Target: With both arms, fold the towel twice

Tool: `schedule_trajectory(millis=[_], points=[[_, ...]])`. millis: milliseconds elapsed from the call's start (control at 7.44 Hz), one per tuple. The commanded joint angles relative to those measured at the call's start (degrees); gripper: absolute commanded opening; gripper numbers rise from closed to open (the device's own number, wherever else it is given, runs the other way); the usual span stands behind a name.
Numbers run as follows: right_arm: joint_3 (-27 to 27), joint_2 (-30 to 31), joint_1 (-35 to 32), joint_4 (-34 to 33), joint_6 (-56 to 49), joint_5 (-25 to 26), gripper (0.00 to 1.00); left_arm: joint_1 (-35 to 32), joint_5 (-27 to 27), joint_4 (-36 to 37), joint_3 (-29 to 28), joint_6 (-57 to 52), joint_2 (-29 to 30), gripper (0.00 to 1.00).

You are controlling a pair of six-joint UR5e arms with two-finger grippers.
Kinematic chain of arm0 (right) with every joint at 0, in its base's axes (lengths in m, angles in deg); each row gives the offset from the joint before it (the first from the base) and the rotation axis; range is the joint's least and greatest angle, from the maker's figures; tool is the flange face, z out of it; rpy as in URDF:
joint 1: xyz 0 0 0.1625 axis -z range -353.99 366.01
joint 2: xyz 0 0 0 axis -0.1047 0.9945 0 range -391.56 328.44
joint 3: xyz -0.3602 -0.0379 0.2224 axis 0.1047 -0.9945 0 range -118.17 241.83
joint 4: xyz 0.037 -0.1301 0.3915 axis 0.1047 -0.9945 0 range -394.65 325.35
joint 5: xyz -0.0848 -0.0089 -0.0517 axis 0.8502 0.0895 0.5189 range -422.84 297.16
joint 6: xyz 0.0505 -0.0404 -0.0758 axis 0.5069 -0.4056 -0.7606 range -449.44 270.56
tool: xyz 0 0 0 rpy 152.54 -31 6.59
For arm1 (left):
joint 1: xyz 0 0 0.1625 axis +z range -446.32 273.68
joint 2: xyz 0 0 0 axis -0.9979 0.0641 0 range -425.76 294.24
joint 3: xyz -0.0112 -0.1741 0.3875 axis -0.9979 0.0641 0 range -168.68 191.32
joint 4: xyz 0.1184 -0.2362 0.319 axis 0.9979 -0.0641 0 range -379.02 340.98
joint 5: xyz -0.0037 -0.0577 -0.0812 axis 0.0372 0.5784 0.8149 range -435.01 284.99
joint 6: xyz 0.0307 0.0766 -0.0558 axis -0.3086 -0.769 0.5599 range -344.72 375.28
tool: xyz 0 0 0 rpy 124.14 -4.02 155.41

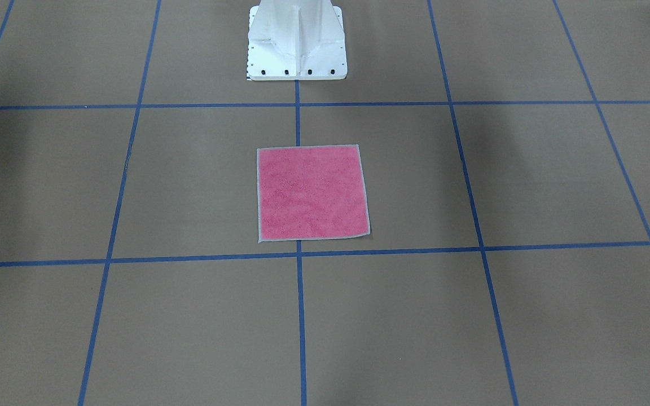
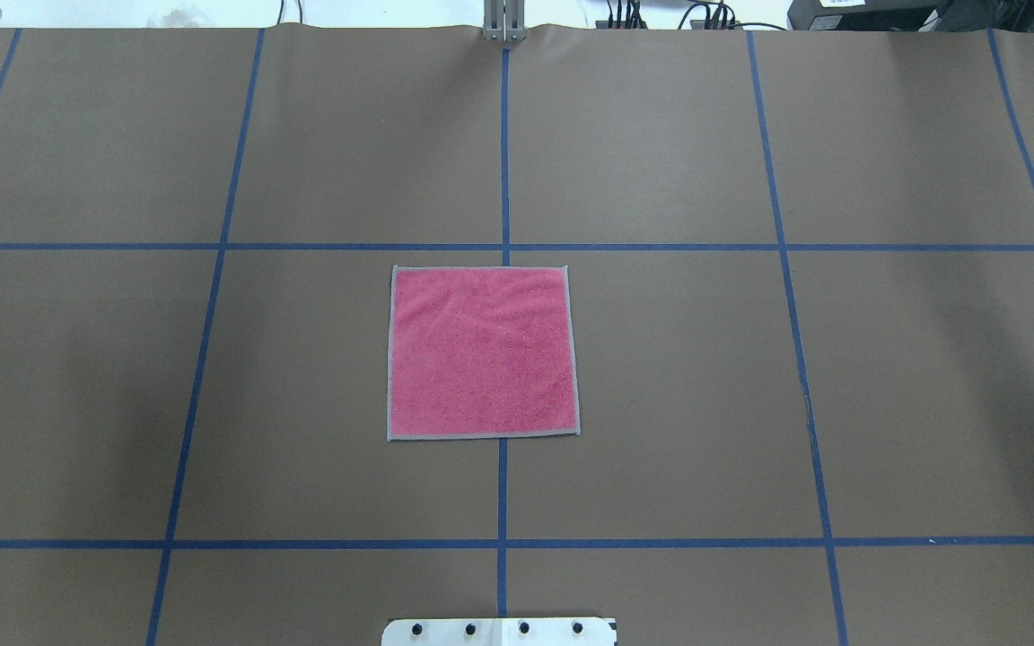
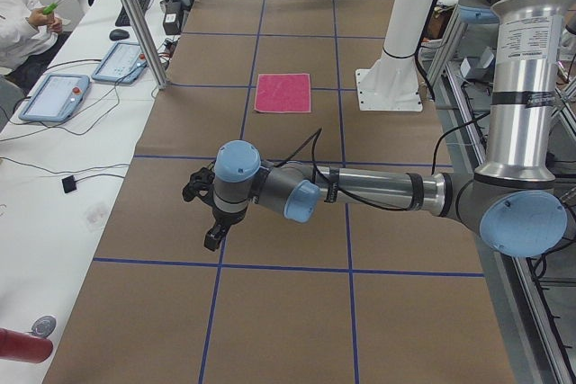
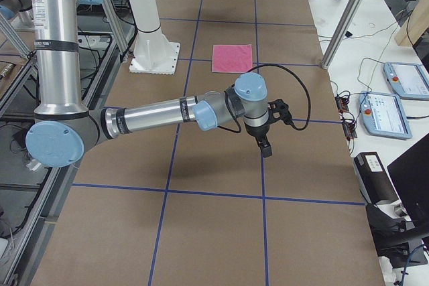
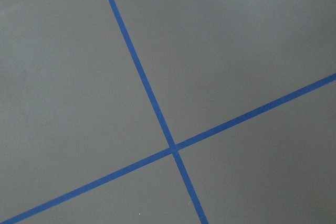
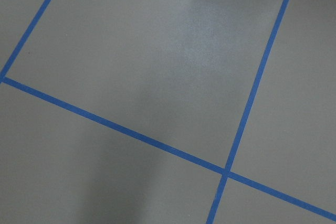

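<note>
The towel (image 1: pixel 312 193) lies flat and unfolded, pink face up, with its light grey edge all round, in the middle of the brown table in front of the white pedestal. It also shows in the overhead view (image 2: pixel 481 352) and small in both side views (image 3: pixel 283 93) (image 4: pixel 232 58). My left gripper (image 3: pixel 209 220) shows only in the exterior left view, held above the table far from the towel. My right gripper (image 4: pixel 265 144) shows only in the exterior right view, also far from the towel. I cannot tell whether either is open or shut.
The white pedestal base (image 1: pixel 297 42) stands behind the towel. Blue tape lines (image 2: pixel 503 247) grid the brown table cover. A side bench holds teach pendants (image 3: pixel 54 94) and cables, with metal posts (image 3: pixel 135 15) at the table's edge. A person (image 3: pixel 18 24) sits beyond it.
</note>
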Motion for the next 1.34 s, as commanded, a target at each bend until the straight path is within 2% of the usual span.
schedule_trajectory(millis=[0,134,269,537,672,806,940,1209], points=[[0.93,-0.60,3.65,4.72,16.52,-0.27,1.00,6.85,0.49,-11.19,1.44,20.15,1.09,1.00],[1.02,-0.60,7.58,11.11,27.13,0.59,1.00,11.41,0.05,-16.84,1.27,31.15,0.92,1.00],[2.06,-0.95,13.54,17.01,38.28,4.69,0.99,12.67,-1.69,-18.11,1.53,36.57,1.01,1.00],[4.96,-5.32,26.55,18.30,56.33,13.57,0.99,16.54,-2.06,-23.88,1.62,48.33,1.79,1.00],[5.76,-7.87,32.79,18.30,63.20,18.74,0.99,19.08,-2.24,-25.58,3.45,54.23,1.97,1.00],[6.38,-9.73,39.29,18.21,69.10,25.84,0.99,23.80,-5.28,-25.60,6.86,60.99,1.97,1.00],[8.21,-10.18,44.92,17.77,73.25,30.61,0.99,31.16,-12.27,-25.60,9.85,67.93,2.06,1.00],[10.59,-10.18,52.76,15.68,76.88,36.87,0.99,43.13,-22.58,-25.42,11.81,77.27,3.37,1.00]])
